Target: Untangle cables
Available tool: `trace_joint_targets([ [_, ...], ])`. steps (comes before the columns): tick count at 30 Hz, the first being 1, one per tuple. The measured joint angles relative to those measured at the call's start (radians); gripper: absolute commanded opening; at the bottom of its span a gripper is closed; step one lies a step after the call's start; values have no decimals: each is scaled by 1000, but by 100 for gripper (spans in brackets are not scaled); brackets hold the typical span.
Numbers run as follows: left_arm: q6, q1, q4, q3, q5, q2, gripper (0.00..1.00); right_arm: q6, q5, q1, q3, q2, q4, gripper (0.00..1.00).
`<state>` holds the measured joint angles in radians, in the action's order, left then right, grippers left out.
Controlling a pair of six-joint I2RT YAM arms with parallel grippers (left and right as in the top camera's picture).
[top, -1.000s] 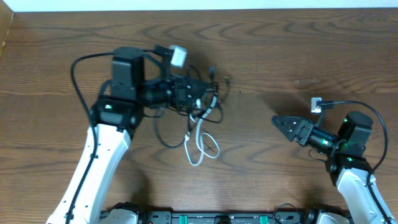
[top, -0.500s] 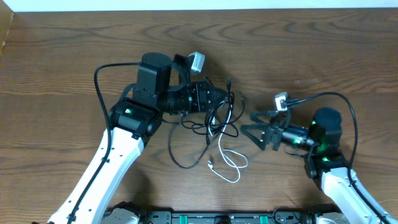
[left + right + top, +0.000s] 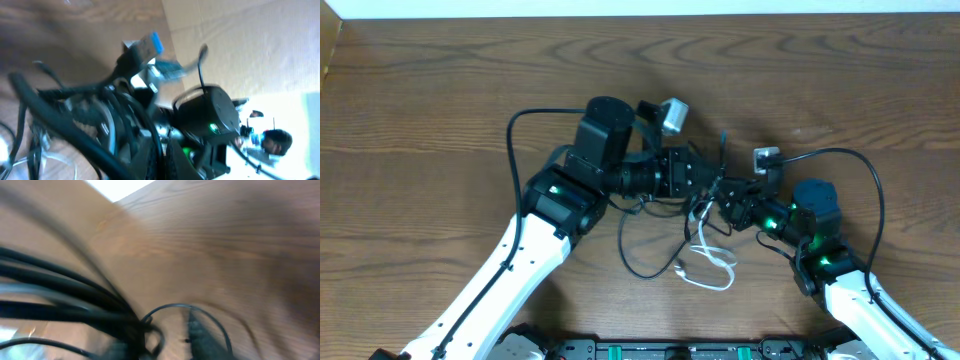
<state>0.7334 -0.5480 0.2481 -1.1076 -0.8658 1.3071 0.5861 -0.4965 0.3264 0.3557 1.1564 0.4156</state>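
The left gripper is holding the cables above a brown wood-grain worktop (image 3: 420, 120); a white cord (image 3: 730, 270) and a black cord (image 3: 623, 255) are hanging looped near the centre.

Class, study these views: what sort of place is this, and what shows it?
Probably a robotics lab bench: a left arm and right arm with white links stand at a wooden table, working a tangle of thin cables.

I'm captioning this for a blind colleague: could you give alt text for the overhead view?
The left gripper holds a tangle of black cables at the middle of a wooden table, while the right gripper meets it from the opposite side. A white cable hangs in a loop out of the tangle above the table.
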Motion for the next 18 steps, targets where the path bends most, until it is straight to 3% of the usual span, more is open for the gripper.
trace_joint_targets([
  [4, -72, -17, 55, 0, -33, 0, 8, 63, 139, -26, 0, 0, -28, 1],
  [10, -250, 20, 240, -3, -42, -2, 8, 89, 191, -154, 0, -16, -109, 1],
  [15, -323, 63, 388, -4, 129, -5, 8, 93, 168, -247, -1, -47, -141, 1],
  [16, -331, 69, 422, -5, 202, -5, 24, 95, 142, -259, -1, -59, -142, 1],
  [18, -344, 76, 475, -5, 363, -6, 44, 95, 98, -268, -1, -81, -142, 1],
])
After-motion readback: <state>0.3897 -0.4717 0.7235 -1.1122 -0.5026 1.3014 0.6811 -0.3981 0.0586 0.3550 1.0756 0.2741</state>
